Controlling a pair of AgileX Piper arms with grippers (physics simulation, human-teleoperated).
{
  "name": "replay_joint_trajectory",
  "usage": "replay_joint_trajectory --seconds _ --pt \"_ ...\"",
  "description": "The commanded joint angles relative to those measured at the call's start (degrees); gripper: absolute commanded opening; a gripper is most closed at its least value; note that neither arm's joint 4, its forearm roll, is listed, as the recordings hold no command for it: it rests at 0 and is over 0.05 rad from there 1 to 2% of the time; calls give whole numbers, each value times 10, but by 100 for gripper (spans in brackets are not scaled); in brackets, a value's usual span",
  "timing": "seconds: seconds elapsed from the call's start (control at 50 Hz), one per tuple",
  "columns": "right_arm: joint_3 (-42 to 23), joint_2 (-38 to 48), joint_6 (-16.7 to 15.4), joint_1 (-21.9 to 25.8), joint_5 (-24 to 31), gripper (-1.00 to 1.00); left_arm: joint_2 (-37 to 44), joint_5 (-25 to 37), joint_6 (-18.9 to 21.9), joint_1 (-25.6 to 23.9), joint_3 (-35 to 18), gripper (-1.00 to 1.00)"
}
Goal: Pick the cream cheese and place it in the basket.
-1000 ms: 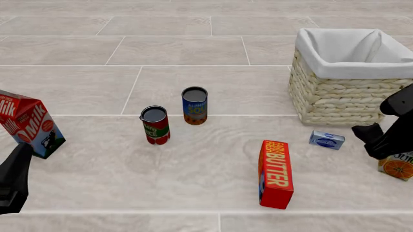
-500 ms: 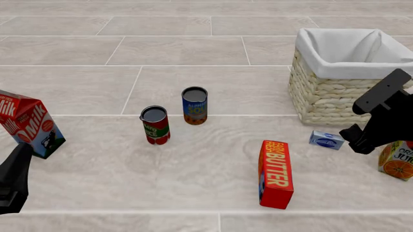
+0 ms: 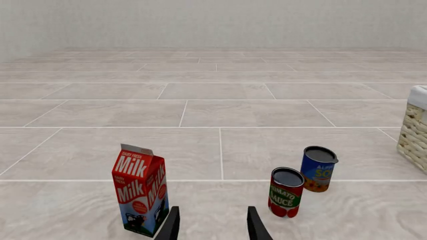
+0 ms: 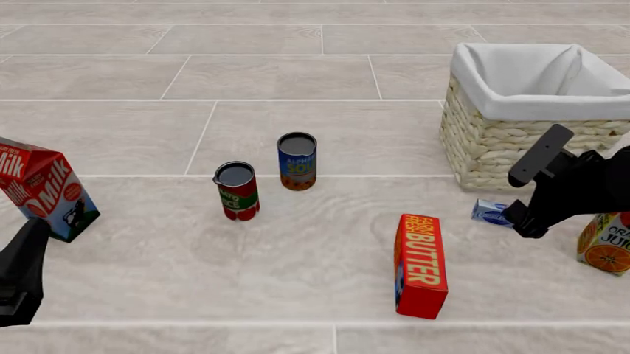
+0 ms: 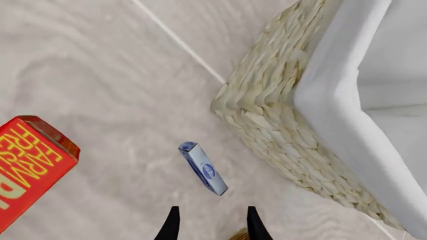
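Right tool: fingers spread, nothing between them, tips pointed down at the counter. In the front view the right tool sits low at the right side, its dark body overlapping the right end of the cream cheese. Whether it touches the box cannot be told from that view; the right wrist view shows the cream cheese lying clear ahead of the fingertips, not gripped.

Cream cheese: flat on the counter, near the front face of the basket, apart from it. In the right wrist view the basket shows its woven wall with white lining folded over the rim.

Butter box: red, lying flat, nearer the camera and left of the cream cheese, well apart from it. Orange juice carton: at the right edge, partly hidden behind the right arm.

Left tool: fingers spread, empty, held low at the front view's left edge. Just ahead of it stand the milk carton, upright, the red sauce can and the blue soup can, the two cans close together near mid-counter.
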Motion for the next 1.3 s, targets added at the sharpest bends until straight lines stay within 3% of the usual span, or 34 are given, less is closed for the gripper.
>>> replay_joint_trajectory --seconds 0.02,0.54,1.3 --pt "-4 51 -20 -1 -30 100 0 0 0 0 0 100" --pt "-52 112 -52 -4 -31 100 0 0 0 0 0 100" --pt "-88 218 -60 -13 -59 100 0 0 0 0 0 100"
